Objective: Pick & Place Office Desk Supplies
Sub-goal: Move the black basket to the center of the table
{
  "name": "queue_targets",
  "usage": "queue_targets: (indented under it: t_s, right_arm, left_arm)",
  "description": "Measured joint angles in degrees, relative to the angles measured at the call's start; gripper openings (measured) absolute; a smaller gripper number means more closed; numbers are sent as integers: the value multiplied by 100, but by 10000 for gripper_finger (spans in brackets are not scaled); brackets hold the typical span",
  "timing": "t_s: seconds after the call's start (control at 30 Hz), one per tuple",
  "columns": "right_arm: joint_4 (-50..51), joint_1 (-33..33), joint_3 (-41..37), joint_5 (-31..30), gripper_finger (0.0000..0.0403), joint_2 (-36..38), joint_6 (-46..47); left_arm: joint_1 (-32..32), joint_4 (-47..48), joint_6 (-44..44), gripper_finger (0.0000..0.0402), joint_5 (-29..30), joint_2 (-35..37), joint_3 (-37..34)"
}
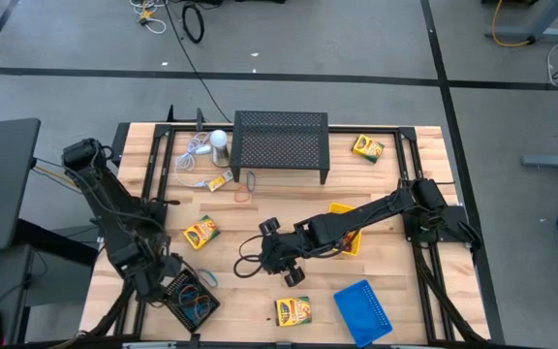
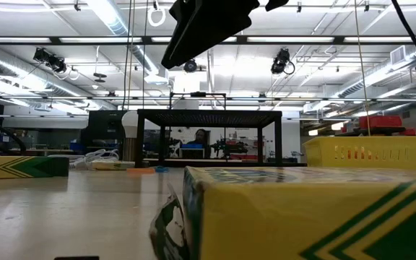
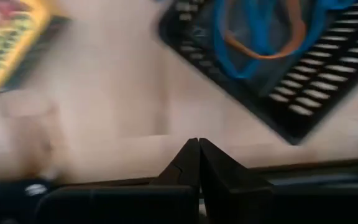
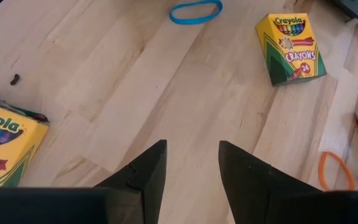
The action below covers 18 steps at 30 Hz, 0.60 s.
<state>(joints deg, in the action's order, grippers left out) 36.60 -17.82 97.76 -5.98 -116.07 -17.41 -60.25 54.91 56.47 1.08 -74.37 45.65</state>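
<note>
From above, the left gripper (image 1: 163, 276) sits at the lower left of the frame, just beside the black mesh tray (image 1: 191, 301), which holds a tangle of rubber-band loops (image 1: 195, 298). The right gripper (image 1: 271, 254) reaches to the centre of the table, between one crayon box (image 1: 201, 233) to its left and another (image 1: 294, 311) below it. The yellow mesh tray (image 1: 347, 239) lies under the right arm; the blue mesh tray (image 1: 364, 309) is at lower right. A third crayon box (image 1: 367, 148) sits at upper right, beside the large black mesh stand (image 1: 281, 142).

At table height, a crayon box (image 2: 316, 213) fills the lower right foreground, with the yellow tray (image 2: 365, 152) behind it at right and the stand (image 2: 208, 133) mid-frame.

The left wrist view is blurred; its fingers (image 3: 188, 168) meet, pressed together on nothing, with the black tray (image 3: 278, 68) at upper right holding what look like blue and orange loops.

In the right wrist view the fingers (image 4: 148, 174) stand apart, empty, over bare wood; a blue loop (image 4: 196, 11) lies at top centre, a crayon box (image 4: 291, 48) at upper right.
</note>
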Motion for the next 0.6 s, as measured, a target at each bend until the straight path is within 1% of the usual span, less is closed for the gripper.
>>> queue_targets:
  t_s: [0.13,0.27,0.43,0.6]
  right_arm:
    - [95,-5,1,-2,156,-1,45]
    - [220,-13,2,-2,156,-2,188]
    - [435,-41,2,-2,156,-2,365]
    - [661,-84,2,-24,150,-2,505]
  left_arm:
    - [-53,-606,18,2,-271,0,0]
    - [-55,-700,257,2,-424,0,-33]
    - [-51,-827,573,1,-716,-1,-377]
    - [-1,-1609,571,1,-872,-2,-735]
